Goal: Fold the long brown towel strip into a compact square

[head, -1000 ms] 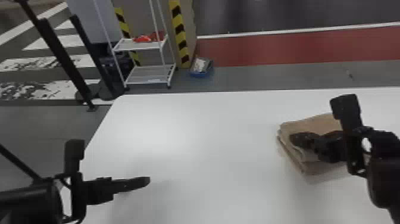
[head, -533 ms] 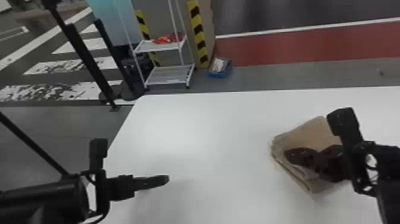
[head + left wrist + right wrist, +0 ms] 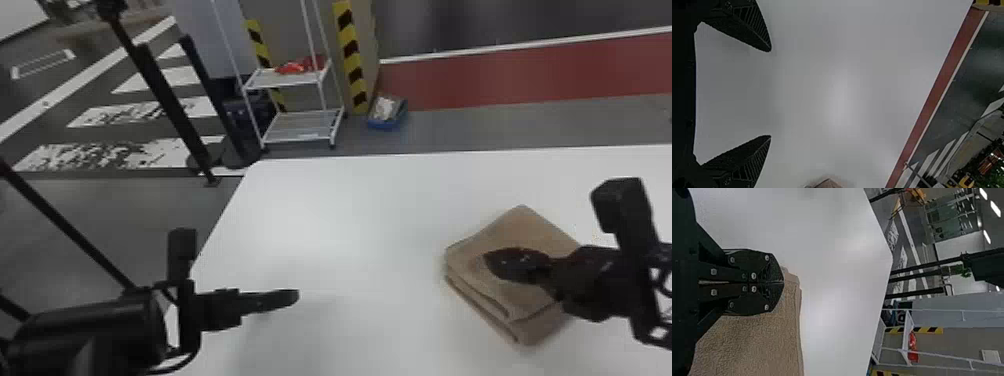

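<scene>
Might skew folded tan cloth towel [image 3: 530,232], lwr R of head view, by dragging w/ black flat-fingered R gripper [image 3: 492,260], pressed together; w/ black L gripper [image 3: 295,296] spread, lwr L.

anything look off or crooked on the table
Slightly: the brown towel sits at an angle on the white table, and its layers don't line up, the lower ones poking out at the near corner. Nothing looks spilled.

Counted up, there are two grippers, a left gripper [image 3: 287,298] and a right gripper [image 3: 492,262], one folded brown towel [image 3: 525,227], one white tabletop [image 3: 360,225], one white two-shelf rack [image 3: 302,131] and one blue bin [image 3: 384,125].
</scene>
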`<state>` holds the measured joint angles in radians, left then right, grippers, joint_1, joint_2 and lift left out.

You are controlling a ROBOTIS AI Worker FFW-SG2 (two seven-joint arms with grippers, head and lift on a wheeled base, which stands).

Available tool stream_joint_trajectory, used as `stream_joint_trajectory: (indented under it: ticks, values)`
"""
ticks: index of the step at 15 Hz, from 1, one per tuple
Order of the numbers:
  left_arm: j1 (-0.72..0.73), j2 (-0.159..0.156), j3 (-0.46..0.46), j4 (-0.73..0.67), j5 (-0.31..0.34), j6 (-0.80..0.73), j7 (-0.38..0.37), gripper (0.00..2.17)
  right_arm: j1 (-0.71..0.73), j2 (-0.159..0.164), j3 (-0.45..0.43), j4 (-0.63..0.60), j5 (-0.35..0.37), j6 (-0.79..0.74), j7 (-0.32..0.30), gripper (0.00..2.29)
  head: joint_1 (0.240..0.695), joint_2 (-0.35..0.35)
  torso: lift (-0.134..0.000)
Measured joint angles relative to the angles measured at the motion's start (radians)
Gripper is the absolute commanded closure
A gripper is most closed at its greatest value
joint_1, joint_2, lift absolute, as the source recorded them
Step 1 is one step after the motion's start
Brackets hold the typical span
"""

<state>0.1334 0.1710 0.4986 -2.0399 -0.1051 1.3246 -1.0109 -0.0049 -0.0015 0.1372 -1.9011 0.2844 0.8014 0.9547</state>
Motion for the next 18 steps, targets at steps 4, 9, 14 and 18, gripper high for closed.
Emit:
stream_joint_trajectory:
  ticks: [4,9,14,18]
  values:
    - [-0.005,0.012,-0.001,0.008,0.013,-0.002,0.003,0.1,0.09,-0.066,-0.155,-0.158,-0.02,0.152,0.096,1.87,0.695,0.314,-0.125]
    - [-0.014,0.011,-0.006,0.016,0.018,-0.005,0.004,0.1,0.099,-0.128,-0.214,-0.119,0.013,0.167,0.101,1.87,0.695,0.227,-0.125]
    - [0.001,0.014,0.02,0.012,0.029,-0.004,-0.001,0.1,-0.043,-0.091,-0.117,0.068,0.105,0.155,0.04,1.87,0.695,0.25,-0.125]
    - [0.008,0.019,0.039,0.018,0.043,-0.008,-0.001,0.1,-0.156,-0.018,-0.081,0.19,0.141,0.12,-0.031,1.87,0.695,0.284,-0.125]
